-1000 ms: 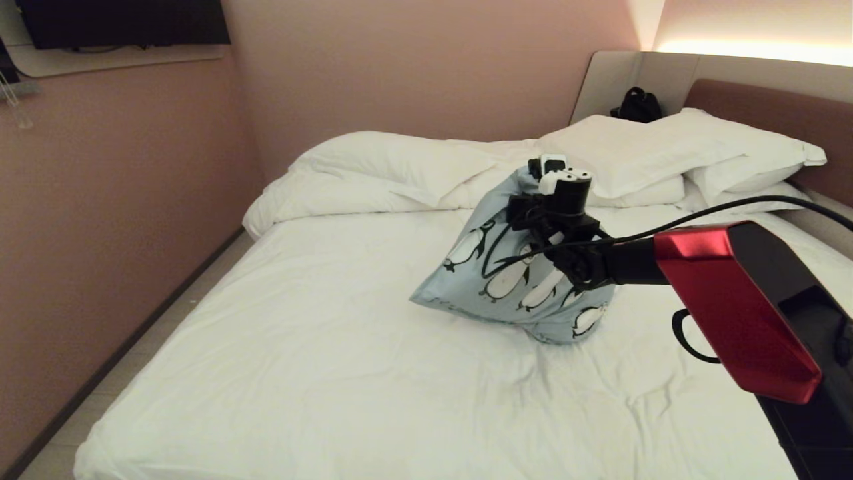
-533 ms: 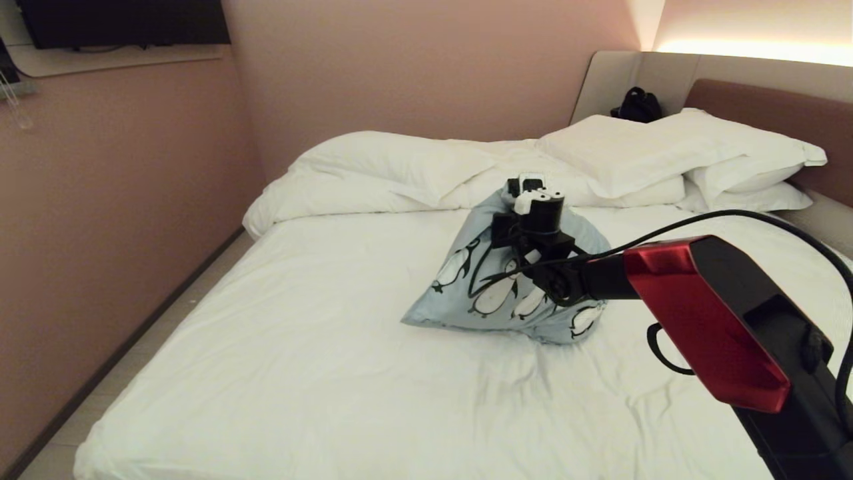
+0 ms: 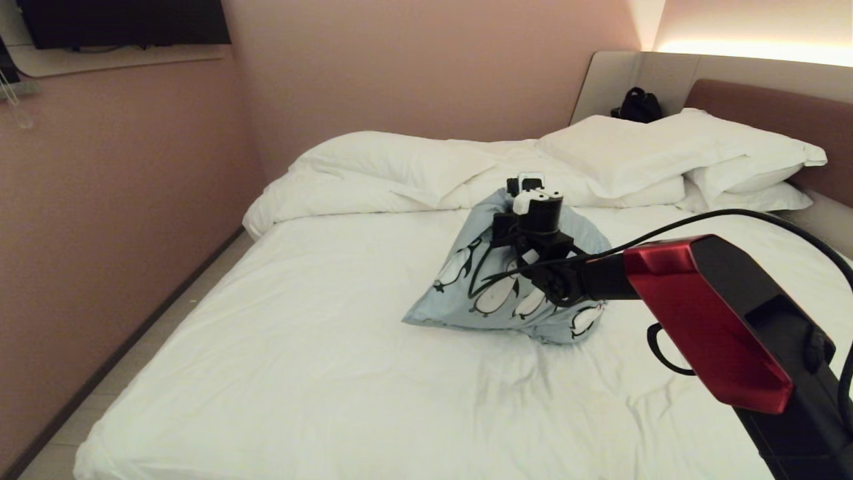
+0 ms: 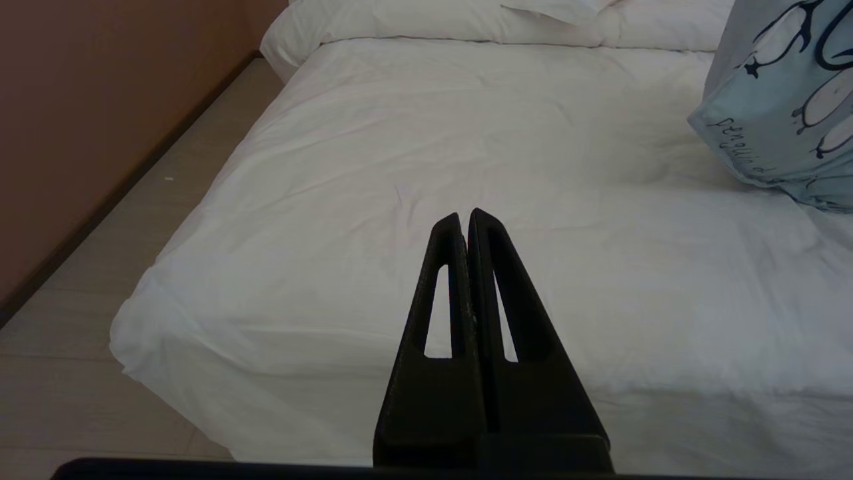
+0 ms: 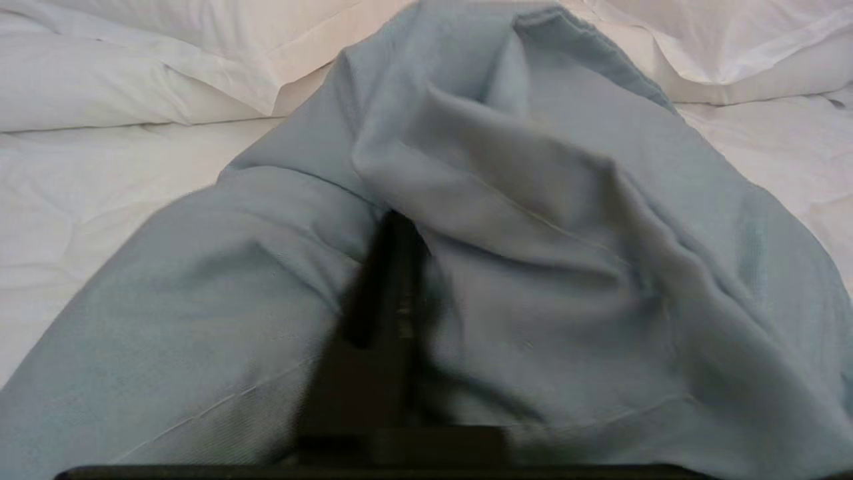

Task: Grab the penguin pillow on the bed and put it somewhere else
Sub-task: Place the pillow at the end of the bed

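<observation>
Your right gripper (image 3: 526,190) has one finger buried in the penguin pillow (image 3: 466,293), grip uncertain, now set mid-bed (image 3: 300,373) below the white pillows (image 3: 620,157); only letting go remains.

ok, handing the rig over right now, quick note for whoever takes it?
Left gripper: shut, empty, parked by the near edge of the bed.
Right gripper: at the bunched top of the penguin pillow, buried in fabric; grip unreadable.
Pillow: base resting on the sheet mid-bed, short of the white pillows.
Done: pillow apparently set down.
Left: confirm release, pull the right arm clear.
</observation>
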